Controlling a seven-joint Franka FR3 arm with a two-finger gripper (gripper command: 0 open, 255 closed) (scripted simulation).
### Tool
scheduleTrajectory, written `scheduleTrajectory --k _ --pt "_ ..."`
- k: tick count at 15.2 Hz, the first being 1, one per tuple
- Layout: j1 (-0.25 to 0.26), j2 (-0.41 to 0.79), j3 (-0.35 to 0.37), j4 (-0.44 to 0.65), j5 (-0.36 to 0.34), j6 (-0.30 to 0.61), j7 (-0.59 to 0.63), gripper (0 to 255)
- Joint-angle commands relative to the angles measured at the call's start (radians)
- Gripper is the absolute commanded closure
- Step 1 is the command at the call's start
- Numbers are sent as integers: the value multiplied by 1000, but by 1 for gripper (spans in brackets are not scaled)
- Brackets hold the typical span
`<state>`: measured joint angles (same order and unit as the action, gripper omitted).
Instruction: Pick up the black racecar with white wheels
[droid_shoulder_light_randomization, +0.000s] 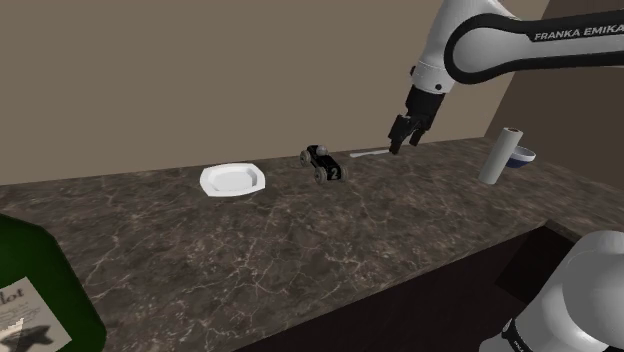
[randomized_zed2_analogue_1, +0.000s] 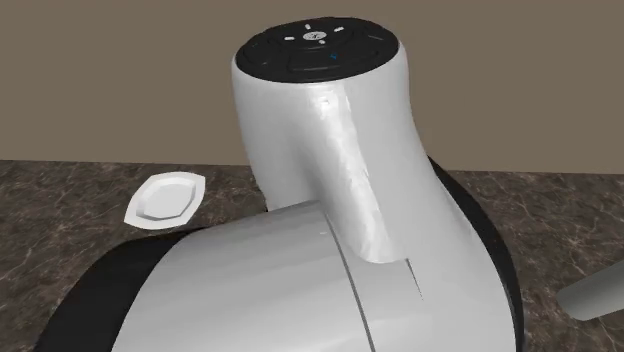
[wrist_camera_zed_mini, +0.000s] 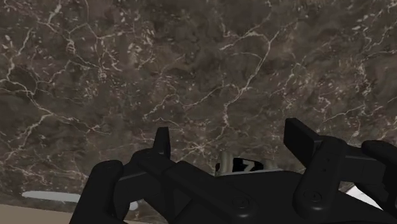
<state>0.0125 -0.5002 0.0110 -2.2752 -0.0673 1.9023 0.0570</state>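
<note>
"FRANKA EMIKA" on the arm (droid_shoulder_light_randomization: 520, 40) — "2" on the racecar (droid_shoulder_light_randomization: 325, 164) — "lot" on the bottle label (droid_shoulder_light_randomization: 15, 310).

A white plate (droid_shoulder_light_randomization: 233, 181) lies well apart from the tool (droid_shoulder_light_randomization: 400, 146). A white roll (droid_shoulder_light_randomization: 500, 155) stands upright on its other side.

**Desk:** What does the arm (droid_shoulder_light_randomization: 470, 15) look like?

**Photographer:** It has white, glossy, rounded shells with dark bands at the joints. At two o'clock in the shoulder view, white capital lettering (droid_shoulder_light_randomization: 578, 33) on a dark band reads FRANKA EMIKA.

**Desk:** And the hand?

**Photographer:** The gripper (droid_shoulder_light_randomization: 403, 145) is black and blocky, with two flat fingers (wrist_camera_zed_mini: 301, 136). At twelve o'clock in the second exterior view, a round black cap (randomized_zed2_analogue_1: 315, 45) carries small white marks.
</note>
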Motion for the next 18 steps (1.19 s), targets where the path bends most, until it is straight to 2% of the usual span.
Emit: scheduleTrajectory --k 1,10,18 --pt "-1 72 3 30 4 46 15 0" --pt "0 408 22 235 13 189 89 0" --pt "7 718 26 513 14 232 143 0"
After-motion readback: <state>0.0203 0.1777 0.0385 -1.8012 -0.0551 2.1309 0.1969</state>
